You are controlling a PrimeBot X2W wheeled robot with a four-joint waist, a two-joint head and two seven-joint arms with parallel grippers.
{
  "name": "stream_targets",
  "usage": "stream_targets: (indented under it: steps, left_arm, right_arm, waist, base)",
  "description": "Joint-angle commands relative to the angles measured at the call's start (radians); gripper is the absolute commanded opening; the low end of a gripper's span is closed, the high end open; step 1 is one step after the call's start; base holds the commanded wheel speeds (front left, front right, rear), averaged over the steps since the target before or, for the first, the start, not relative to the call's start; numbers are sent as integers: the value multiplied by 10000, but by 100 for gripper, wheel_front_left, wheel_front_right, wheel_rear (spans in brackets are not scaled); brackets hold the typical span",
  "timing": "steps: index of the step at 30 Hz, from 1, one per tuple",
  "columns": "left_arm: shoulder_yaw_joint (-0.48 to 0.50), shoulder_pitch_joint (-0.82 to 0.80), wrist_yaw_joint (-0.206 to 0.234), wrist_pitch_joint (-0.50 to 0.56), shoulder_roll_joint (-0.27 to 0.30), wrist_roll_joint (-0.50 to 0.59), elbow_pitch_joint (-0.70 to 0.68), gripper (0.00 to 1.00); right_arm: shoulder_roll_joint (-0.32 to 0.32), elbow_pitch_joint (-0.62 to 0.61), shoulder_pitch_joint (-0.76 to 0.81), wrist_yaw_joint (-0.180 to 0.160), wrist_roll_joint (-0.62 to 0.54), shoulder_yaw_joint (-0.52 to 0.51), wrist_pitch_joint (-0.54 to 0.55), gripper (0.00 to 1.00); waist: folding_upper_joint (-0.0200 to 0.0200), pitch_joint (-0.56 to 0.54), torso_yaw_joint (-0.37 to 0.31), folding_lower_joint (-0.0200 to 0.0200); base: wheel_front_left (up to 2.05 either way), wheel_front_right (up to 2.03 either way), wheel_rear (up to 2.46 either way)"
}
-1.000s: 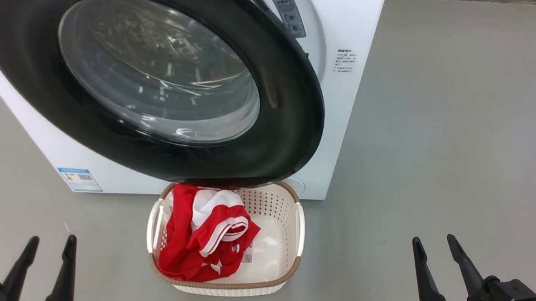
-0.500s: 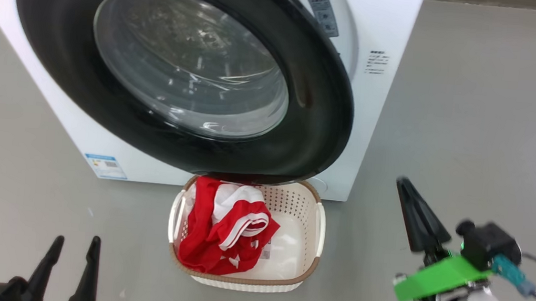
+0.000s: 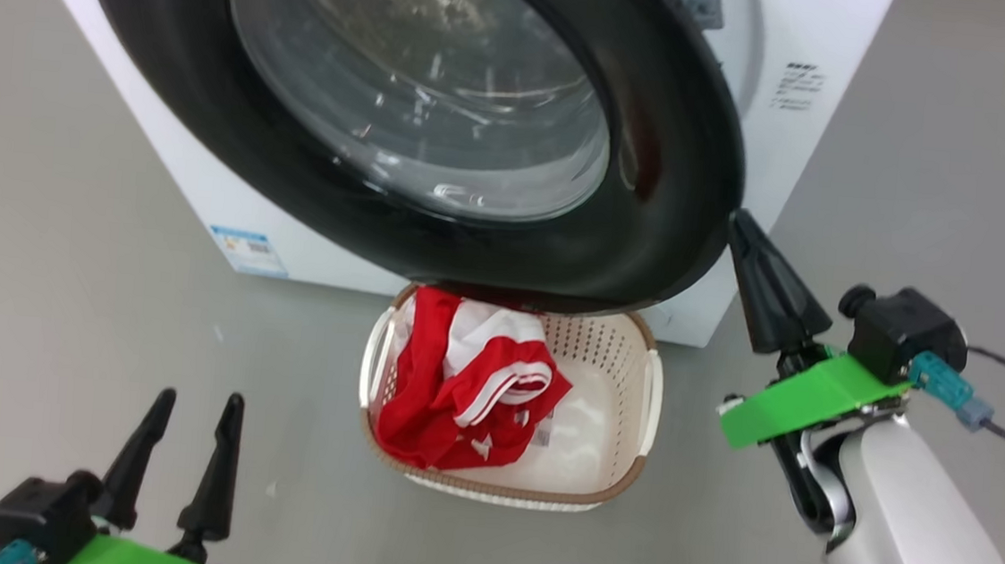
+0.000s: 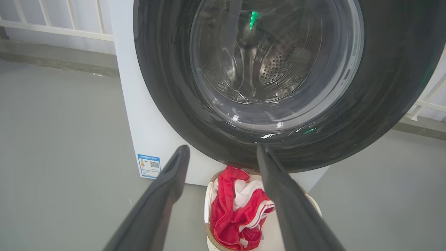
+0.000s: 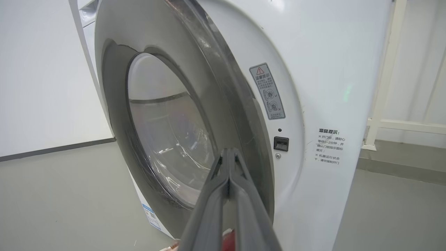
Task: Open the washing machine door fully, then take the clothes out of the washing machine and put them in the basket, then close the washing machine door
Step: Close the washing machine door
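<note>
- Washing machine door point(image 3: 211, 116) ajar, top cut off, hides the basket point(image 3: 613, 362)'s far rim.
- Clothes point(image 3: 458, 386) lie inside.
- Left gripper point(image 3: 199, 397) fingers released; right gripper point(image 5: 228, 153) fingers clenched empty at the door's edge, contact unclear.

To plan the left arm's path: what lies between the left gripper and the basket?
Only bare grey floor lies between the left gripper and the basket. The head view shows this stretch.
</note>
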Motion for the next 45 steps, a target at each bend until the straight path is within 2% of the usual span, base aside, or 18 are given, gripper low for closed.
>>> stream_targets:
  steps: [1, 22, 39, 45]
  left_arm:
    - [307, -453, -56, -122, 130, -84, -286, 100]
    - [-193, -1788, -56, -122, -188, -397, -421, 100]
    - [-425, -2271, -56, -122, -324, -552, -559, 100]
    - [-458, -2341, -56, -122, -271, -546, -490, 100]
  right_arm:
    - [104, -142, -429, 46, 131, 120, -65, 0]
    - [-64, 168, -2463, 46, -393, -776, -65, 0]
    - [-40, -174, -3782, 46, -981, -1926, -65, 0]
    - [47, -139, -3804, 46, -1044, -1723, -65, 0]
  waist:
    - [0, 487, 346, 0]
    - [0, 2217, 1122, 0]
    - [0, 3003, 1415, 0]
    - [0, 2961, 1345, 0]
  base:
    - [0, 0, 0]
    - [0, 0, 0]
    - [0, 0, 0]
    - [0, 0, 0]
